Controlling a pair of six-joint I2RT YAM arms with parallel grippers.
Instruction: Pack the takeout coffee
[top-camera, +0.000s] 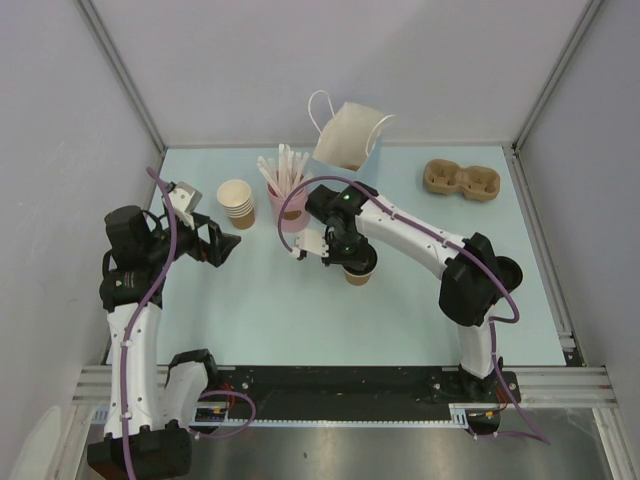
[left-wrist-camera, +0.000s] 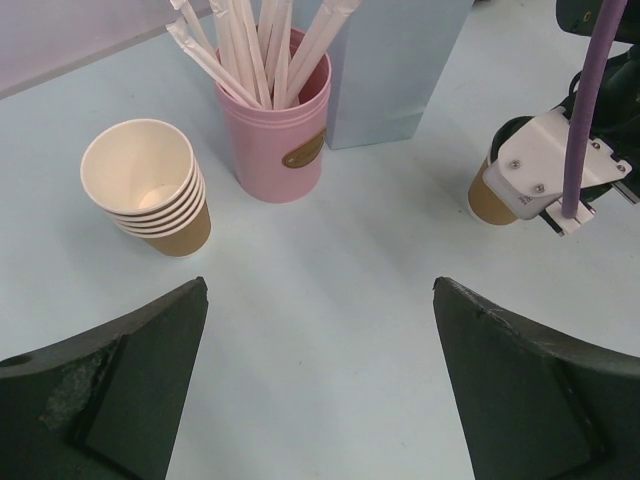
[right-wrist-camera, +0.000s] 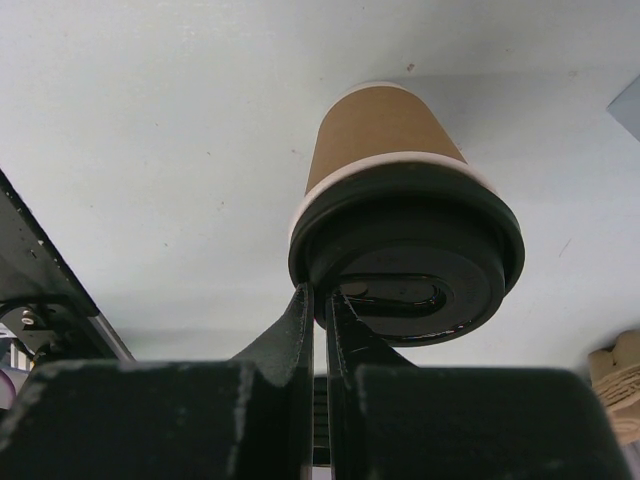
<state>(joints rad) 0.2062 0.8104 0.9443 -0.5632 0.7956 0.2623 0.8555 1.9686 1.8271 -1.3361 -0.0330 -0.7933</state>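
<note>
Right wrist view: right pincer (right-wrist-camera: 320, 300) pressed together at the black-lidded kraft-brown paper cup (right-wrist-camera: 380, 140), left pincer (left-wrist-camera: 320, 285) spread, cup not yet in the pale paper bag (top-camera: 350, 135).

We found the near half of the worktop (top-camera: 250, 320) bare from its left edge to the middle, with room for a gripper to pass; ahead of the left gripper (left-wrist-camera: 320, 290), whose jaws stood wide apart, the surface lay clear; toward the far left, the stack of tan cups (top-camera: 237, 203) and the pink cup (top-camera: 287, 208) of straws stood just beside each other, leaving a narrow gap; the paper bag (top-camera: 348, 135) blocked the far edge behind them; the right arm (top-camera: 410, 235) crossed the middle, its wrist overhanging the takeout coffee (top-camera: 360, 275); the cup carrier (top-camera: 460, 180) filled the far right corner.
</note>
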